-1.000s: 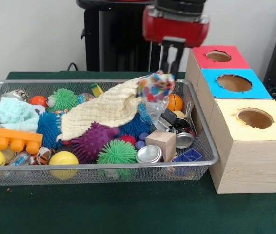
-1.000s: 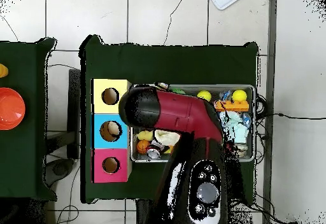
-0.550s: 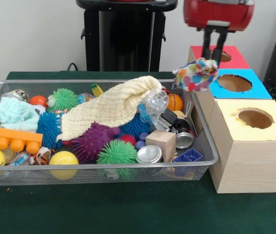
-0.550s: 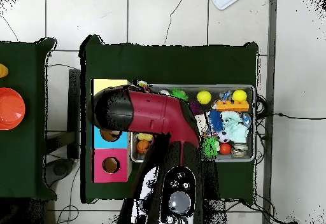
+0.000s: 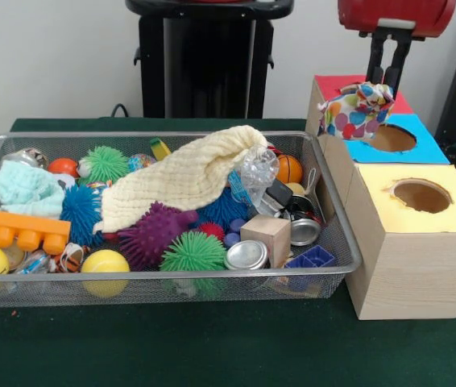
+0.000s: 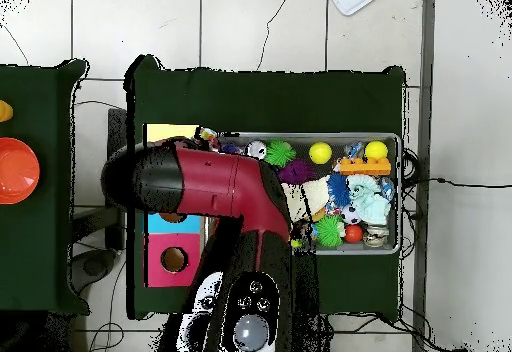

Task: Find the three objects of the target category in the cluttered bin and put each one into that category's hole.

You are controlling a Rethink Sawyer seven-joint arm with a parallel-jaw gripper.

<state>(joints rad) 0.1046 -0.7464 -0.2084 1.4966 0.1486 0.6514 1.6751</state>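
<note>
Front view, upper right of the frame: the gripper (image 5: 388,81) hangs from the red arm head with its two dark fingers (image 5: 373,60) drawn narrow, pinching the top of a polka-dot cloth (image 5: 356,110), which droops below the jaws in a loose bunch. The cloth hangs clear of the wire bin (image 5: 337,234) and over the near left part of the blue box top (image 5: 417,149), partly covering the red box top (image 5: 334,84) behind it. The blue hole (image 5: 392,138) lies just to the lower right of the cloth in the frame, close beside it but not yet directly beneath; the yellow hole (image 5: 421,195) sits further toward the lower right. The decisive relation is thus a small offset: the cloth's hanging axis is roughly vertical, and its bulk is left of the blue opening. Remaining in the bin, centre of the frame, are a cream cloth (image 5: 184,177) and, at the left, a pale blue cloth (image 5: 22,187). In the overhead view the red arm (image 6: 200,183) covers the gripper and part of the boxes.
</note>
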